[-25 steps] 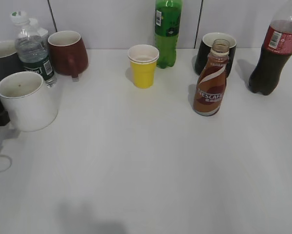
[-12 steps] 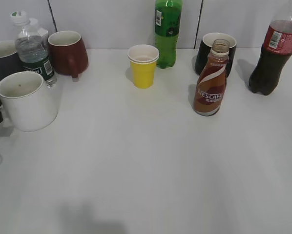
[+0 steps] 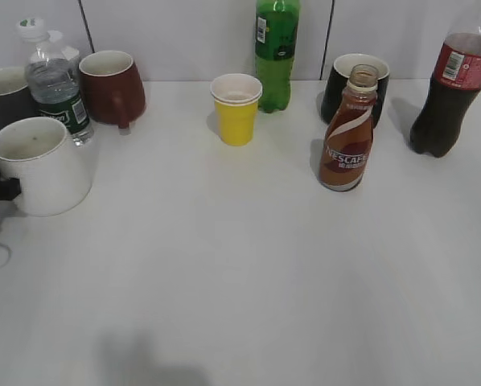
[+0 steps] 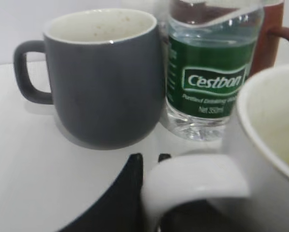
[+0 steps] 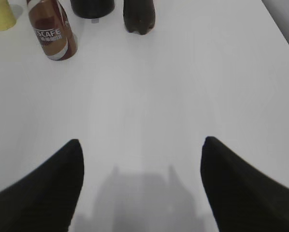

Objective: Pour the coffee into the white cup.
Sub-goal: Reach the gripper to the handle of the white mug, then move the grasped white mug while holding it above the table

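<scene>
The plain white tabletop [image 3: 240, 273] is stretching bare across the near ground, and a soft grey shadow is lying on it toward the near edge. The right gripper [image 5: 140, 164] is hovering over this bare stretch, its two dark fingers spread wide with nothing between them. Taking the small brown Nescafe coffee bottle [image 3: 347, 137] as the landmark, it is standing upright and uncapped in the middle ground. Far to its left, at the table's left edge, the large white ceramic cup [image 3: 39, 165] is sitting upright, and the left gripper [image 4: 149, 193] is sitting at the cup's handle with its dark fingers on either side of the loop; whether they are pressing it I cannot tell. Behind the cup, a dark grey mug [image 4: 101, 77], a clear water bottle with a green label [image 4: 209, 72] and a dark red mug [image 3: 112, 87] are clustering. Left of and behind the coffee bottle, a yellow cup with a white rim [image 3: 236, 108] and a green bottle [image 3: 274, 52] are standing. Just behind the coffee bottle is a black mug [image 3: 353, 84]; to its right, a red-labelled cola bottle [image 3: 454, 88]. A pale panelled wall [image 3: 184, 36] is closing the far side.
</scene>
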